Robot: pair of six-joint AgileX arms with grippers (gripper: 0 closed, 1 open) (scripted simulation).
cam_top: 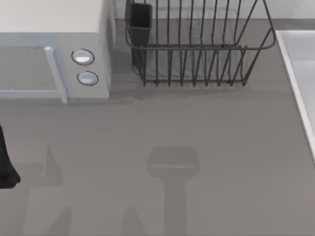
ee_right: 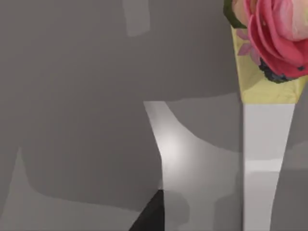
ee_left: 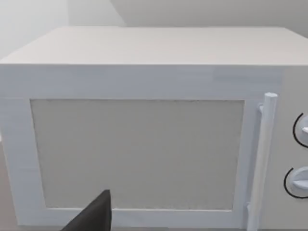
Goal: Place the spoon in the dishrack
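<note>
The dishrack (cam_top: 197, 47), a dark wire basket with upright tines, stands at the table's back middle, with its dark utensil cup (cam_top: 140, 19) at its left corner. In the right wrist view a slender white handle with a yellow part and a pink rose pattern lies on the grey table; I take it for the spoon (ee_right: 262, 139). A dark tip of my right gripper (ee_right: 151, 216) shows beside it, apart from it. My left gripper (cam_top: 6, 167) is at the table's left edge, and its dark tip (ee_left: 96, 216) faces the microwave door.
A pale grey microwave (cam_top: 54, 29) with two round knobs stands at the back left, just left of the dishrack; its door and handle (ee_left: 262, 159) are close to the left wrist camera. A white raised surface (cam_top: 300, 73) runs along the right edge. Arm shadows fall on the grey table.
</note>
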